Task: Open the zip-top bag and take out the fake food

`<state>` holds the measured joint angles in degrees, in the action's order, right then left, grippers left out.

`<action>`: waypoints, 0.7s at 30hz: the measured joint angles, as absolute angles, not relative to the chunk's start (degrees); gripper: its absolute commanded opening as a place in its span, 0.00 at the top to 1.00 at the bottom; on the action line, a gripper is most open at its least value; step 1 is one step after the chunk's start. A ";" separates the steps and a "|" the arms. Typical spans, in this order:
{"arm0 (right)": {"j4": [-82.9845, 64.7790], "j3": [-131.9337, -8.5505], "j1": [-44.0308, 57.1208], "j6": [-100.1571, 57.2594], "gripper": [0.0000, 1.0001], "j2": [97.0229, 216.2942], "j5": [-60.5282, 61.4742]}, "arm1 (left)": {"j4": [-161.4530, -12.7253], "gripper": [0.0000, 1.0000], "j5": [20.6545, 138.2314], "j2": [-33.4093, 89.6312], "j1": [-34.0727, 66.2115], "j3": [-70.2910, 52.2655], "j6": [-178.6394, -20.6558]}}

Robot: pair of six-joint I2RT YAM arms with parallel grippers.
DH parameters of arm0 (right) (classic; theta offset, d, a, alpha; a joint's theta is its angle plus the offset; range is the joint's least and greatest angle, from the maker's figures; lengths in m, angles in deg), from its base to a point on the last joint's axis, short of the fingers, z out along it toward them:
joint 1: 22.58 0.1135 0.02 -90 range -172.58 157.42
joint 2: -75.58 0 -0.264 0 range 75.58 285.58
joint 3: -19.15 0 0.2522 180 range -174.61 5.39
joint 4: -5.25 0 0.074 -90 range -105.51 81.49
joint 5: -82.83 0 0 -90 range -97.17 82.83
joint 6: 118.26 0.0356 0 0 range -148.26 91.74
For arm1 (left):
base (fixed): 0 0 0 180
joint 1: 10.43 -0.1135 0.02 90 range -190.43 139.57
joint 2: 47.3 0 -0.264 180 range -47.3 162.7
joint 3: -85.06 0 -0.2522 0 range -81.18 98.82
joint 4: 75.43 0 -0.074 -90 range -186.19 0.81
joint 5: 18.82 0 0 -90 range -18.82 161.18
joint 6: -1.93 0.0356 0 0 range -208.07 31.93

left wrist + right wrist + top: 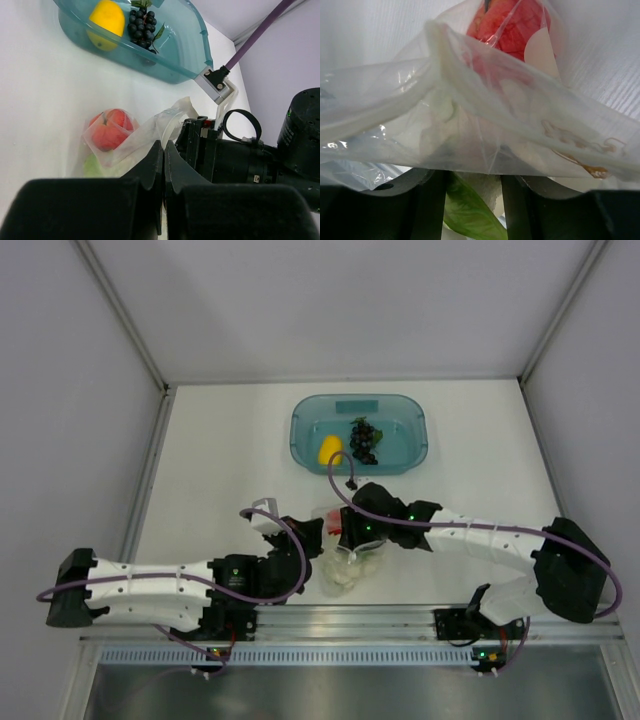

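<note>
The zip-top bag (345, 568) lies close to the near edge of the tabletop (220, 470), about midway between its left and right edges, with both arms converged on it. The left gripper (164, 152) is closed flat, its two fingers pressed together on a fold of the bag's film, which runs down into the seam between them. That looks like an anchoring hold, so the pouch cannot slide or lift while the other arm works at its mouth. The right gripper (353, 538) comes at the bag from the right side, and its wrist view is filled with loose plastic draped over its fingers (427, 205), which stand apart. The white cauliflower (482, 186) with its green leaf sits in the gap between them, but whether the pads press on it or merely flank it cannot be told. The red apple (107, 131) is inside the pouch on the side toward the far edge, beyond the cauliflower. Toward the far edge, roughly central, the teal tray (300, 435) holds the yellow fruit (330, 449) and the grape bunch (363, 440) — so two pieces appear to be out and two remain. The cauliflower seems the likely next piece to come out, and the thin, crinkly film could snag or come along with it unless the left hold stays firm.
</note>
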<state>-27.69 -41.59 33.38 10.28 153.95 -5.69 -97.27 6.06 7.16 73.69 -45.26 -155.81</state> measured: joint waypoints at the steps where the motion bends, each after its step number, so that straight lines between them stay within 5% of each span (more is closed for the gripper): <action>1: -28.45 -41.94 33.58 10.11 0.87 153.77 -6.33 | -97.27 1.00 5.91 7.16 73.69 -45.26 -155.66; 21: -37.44 -52.28 37.80 4.66 0.89 149.75 -14.59 | -95.24 1.00 8.77 8.52 73.69 -39.51 -141.30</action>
